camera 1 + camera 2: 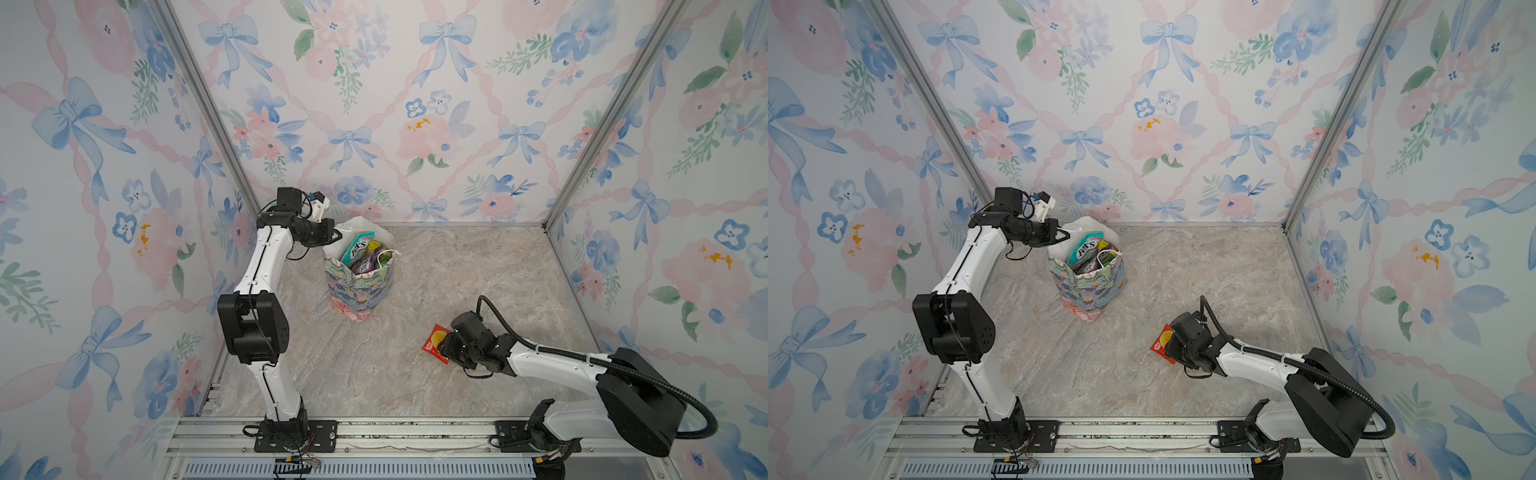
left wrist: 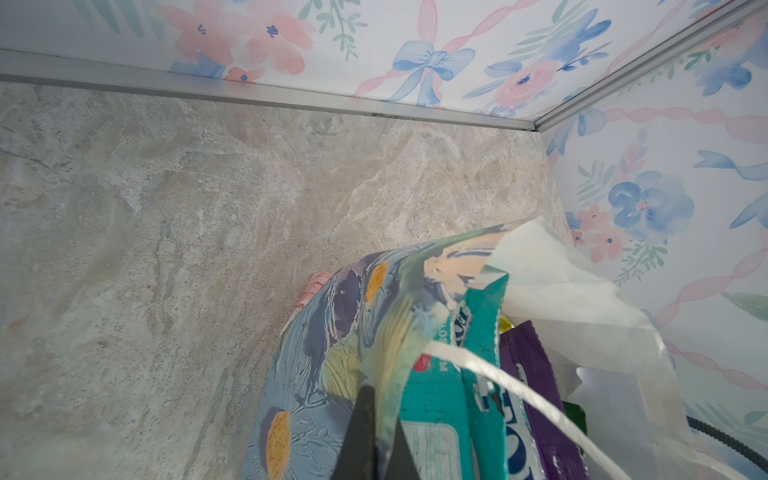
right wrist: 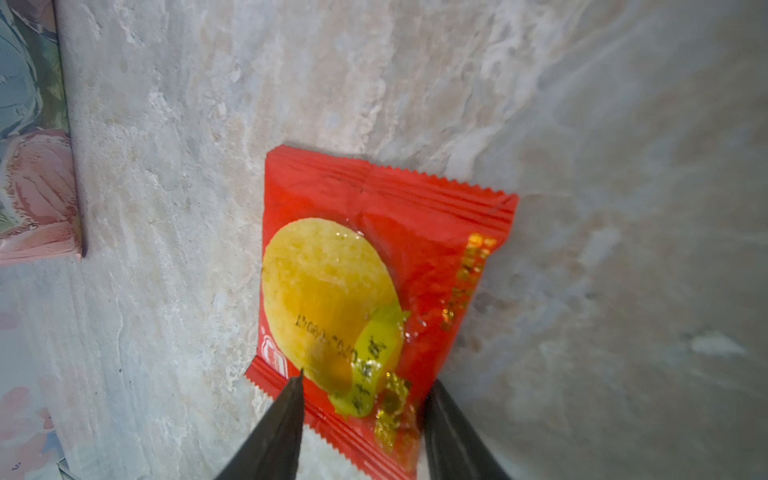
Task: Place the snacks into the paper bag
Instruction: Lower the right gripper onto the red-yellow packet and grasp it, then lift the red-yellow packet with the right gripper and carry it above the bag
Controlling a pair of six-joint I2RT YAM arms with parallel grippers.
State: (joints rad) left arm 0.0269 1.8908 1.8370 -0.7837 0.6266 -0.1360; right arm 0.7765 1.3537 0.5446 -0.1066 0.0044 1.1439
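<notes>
In both top views the paper bag (image 1: 357, 286) (image 1: 1090, 286) stands upright on the table (image 1: 457, 270), toward 11 o'clock from the table's middle. The left gripper (image 1: 338, 236) (image 1: 1065, 235) meets the bag's rim at its 10 o'clock side, its jaws pressed together on the paper. A teal packet (image 1: 355, 247) (image 1: 1084, 249) and other packets stick up inside the bag. A red packet (image 1: 434, 343) (image 1: 1160, 343) lies flat on the table at about 4 o'clock from the bag, well apart from it. The right gripper (image 1: 446, 347) (image 1: 1169, 347) sits low over that packet's 4 o'clock end.

The left wrist view shows the left gripper (image 2: 380, 415) pinching the paper bag's (image 2: 324, 353) wall, beside the teal packet (image 2: 436, 415) and a purple packet (image 2: 536, 395).

The right wrist view shows the right gripper (image 3: 368, 380) half spread, one fingertip at each side of the red packet's (image 3: 374, 257) near end; whether they press it I cannot tell. The bag's (image 3: 33, 166) foot stands off to one side.
</notes>
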